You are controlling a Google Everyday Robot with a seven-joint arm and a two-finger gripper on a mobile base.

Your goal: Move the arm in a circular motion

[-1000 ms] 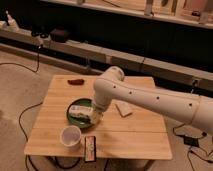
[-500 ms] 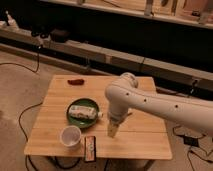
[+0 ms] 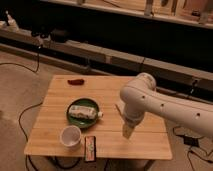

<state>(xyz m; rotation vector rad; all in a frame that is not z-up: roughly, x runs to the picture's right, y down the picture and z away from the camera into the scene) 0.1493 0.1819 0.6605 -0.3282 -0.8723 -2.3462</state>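
The arm [image 3: 165,107] is large, glossy and white, with thick rounded segments and small dark screw holes. It enters from the right edge, bends at an elbow above the table's right half and points down. Its narrow pale tip, the gripper [image 3: 128,132], hangs well above the wooden table [image 3: 107,87] near the front right. It holds nothing that I can see.
On the table stand a green plate [image 3: 75,119] with a wrapped white item [image 3: 85,111], a white cup [image 3: 70,136], a dark flat packet [image 3: 90,148] at the front edge and a small red object [image 3: 76,81] at the back left. Cables lie on the floor. A dark shelf runs behind.
The arm's elbow and tip have swung rightward across the table, from over the green plate to the right half of the table.
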